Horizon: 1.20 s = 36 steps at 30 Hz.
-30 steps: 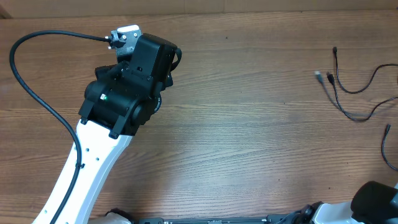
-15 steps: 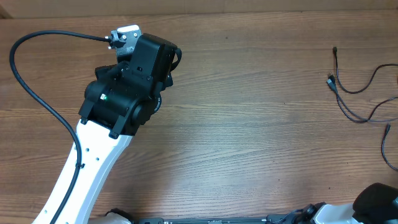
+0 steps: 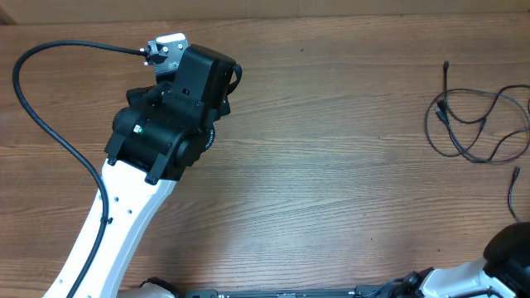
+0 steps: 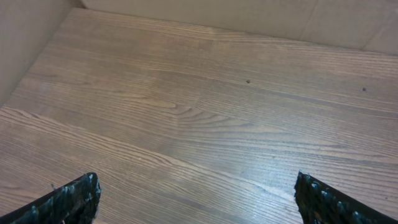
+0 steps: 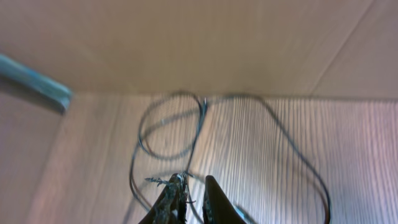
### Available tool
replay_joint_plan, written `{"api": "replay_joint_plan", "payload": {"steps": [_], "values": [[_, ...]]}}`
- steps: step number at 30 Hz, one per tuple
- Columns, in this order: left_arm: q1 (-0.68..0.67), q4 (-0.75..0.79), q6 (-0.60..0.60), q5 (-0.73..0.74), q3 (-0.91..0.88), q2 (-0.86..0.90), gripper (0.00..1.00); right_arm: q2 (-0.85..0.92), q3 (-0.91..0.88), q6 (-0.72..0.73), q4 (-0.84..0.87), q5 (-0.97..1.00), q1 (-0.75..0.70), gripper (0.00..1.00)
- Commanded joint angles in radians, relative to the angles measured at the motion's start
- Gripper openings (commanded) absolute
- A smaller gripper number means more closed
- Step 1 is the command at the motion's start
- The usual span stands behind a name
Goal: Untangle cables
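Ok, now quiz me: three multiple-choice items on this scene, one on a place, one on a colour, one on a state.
1. Seen from overhead, where do the cables lie on the table?
A. by its right edge
B. under the left arm
C. in the middle

2. What colour are the cables?
A. white
B. black
C. red

3. How is the left gripper?
A. shut on a cable
B. open, holding nothing
C. shut, empty

Key:
1 A, the overhead view shows them looped at the right edge.
2 B, they are thin black cords against the wood.
3 B, its fingers stand far apart over bare wood.
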Motion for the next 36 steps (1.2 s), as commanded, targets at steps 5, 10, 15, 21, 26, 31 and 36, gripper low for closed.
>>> {"api": "replay_joint_plan", "payload": {"steps": [5,10,15,21,26,31,36], "values": [[0.005,0.002,0.011,-0.006,0.019,0.004,1.0,0.018,-0.004,-0.071,-0.008,-0.273,0.005,0.15],[0.005,0.002,0.011,-0.006,0.019,0.004,1.0,0.018,-0.004,-0.301,0.012,-0.552,0.064,0.78],[0.005,0.002,0.011,-0.006,0.019,0.004,1.0,0.03,-0.005,-0.445,-0.017,-0.645,0.189,1.0],[0.005,0.002,0.011,-0.006,0.019,0.004,1.0,0.037,-0.054,-0.609,-0.043,-0.67,0.398,1.0],[0.005,0.002,0.011,-0.006,0.019,0.004,1.0,0.04,-0.145,-0.626,-0.03,-0.671,0.579,1.0],[0.005,0.002,0.011,-0.006,0.019,0.004,1.0,0.04,-0.179,-0.626,0.003,-0.67,0.717,1.0],[0.005,0.002,0.011,-0.006,0.019,0.004,1.0,0.04,-0.179,-0.626,0.003,-0.67,0.811,1.0]]}}
